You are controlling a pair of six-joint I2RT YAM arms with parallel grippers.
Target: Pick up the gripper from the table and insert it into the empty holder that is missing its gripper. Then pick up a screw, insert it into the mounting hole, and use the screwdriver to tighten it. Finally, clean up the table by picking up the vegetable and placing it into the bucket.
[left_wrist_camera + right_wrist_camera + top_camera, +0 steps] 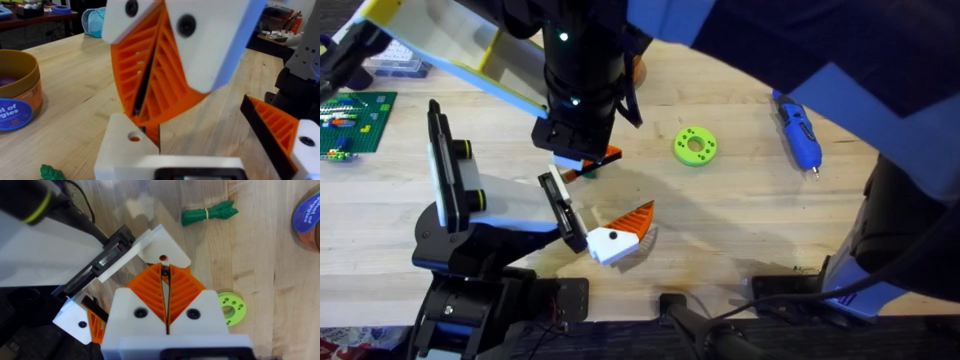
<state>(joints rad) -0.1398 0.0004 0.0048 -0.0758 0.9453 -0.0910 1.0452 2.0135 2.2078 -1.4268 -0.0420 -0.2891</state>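
The right gripper points down at the holder. Its two orange fingers are pressed together. Something thin and dark may sit between the tips, maybe a screw, but it is too small to be sure.

The tips are just above the small round hole in the white plate. The white and orange gripper piece sits at the end of the holder, so I think that part is done and the screw step is on now.

To do it well, the tips should stay right over the hole and go straight down. A tilt could make the screw jam or fall. The fingers should let go only when the screw stands in the hole by itself. The screwdriver lies well apart on the right, ready for later.

The asparagus lies near the holder, and the bucket stands farther back. A lime-green disc lies between the asparagus and the screwdriver.

The worktop is light wood with lines in it, flat and smooth, so a dropped screw could roll. A green brick board lies at the left edge. Behind, the room is dim, with another table holding small things.
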